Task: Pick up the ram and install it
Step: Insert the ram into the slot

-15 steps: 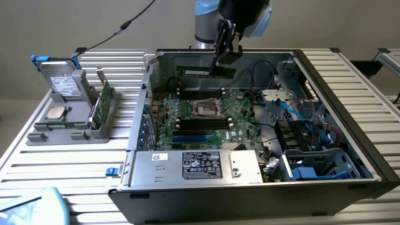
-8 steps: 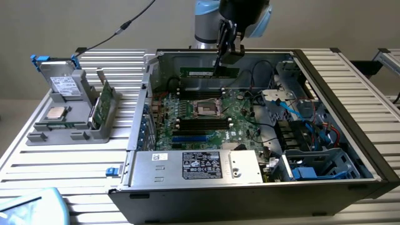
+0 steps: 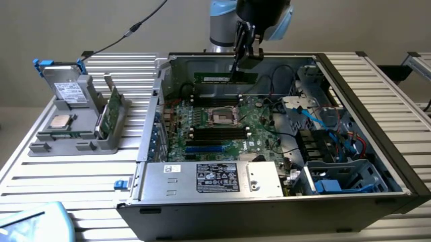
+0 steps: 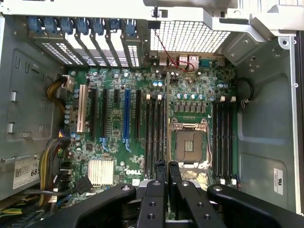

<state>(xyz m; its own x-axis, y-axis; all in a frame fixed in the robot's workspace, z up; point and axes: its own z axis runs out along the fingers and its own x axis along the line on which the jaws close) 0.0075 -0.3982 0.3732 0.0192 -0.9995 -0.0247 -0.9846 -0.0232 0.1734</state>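
The ram point(image 3: 225, 78) is a long dark-green stick hanging level above the far side of the open computer case point(image 3: 377, 126). My gripper point(image 3: 237, 71) is shut on its upper edge, right of its middle. In the wrist view the black fingers point(image 4: 160, 170) are pressed together, and the ram point(image 4: 167, 123) runs away from them as a thin edge-on line. Below it lies the green motherboard point(image 4: 118, 142) with black memory slots point(image 4: 154, 128) beside the open processor socket point(image 4: 190, 142). A second bank of slots point(image 4: 223, 137) lies on the socket's other side.
A grey holder point(image 3: 50, 137) on the exterior view's left carries a silver processor chip point(image 3: 60, 121), a tall green card point(image 3: 108, 113) and a drive point(image 3: 67, 91). Inside the case are a power supply point(image 3: 212, 177), blue and red cables point(image 3: 336, 126) and a drive cage point(image 3: 350, 181).
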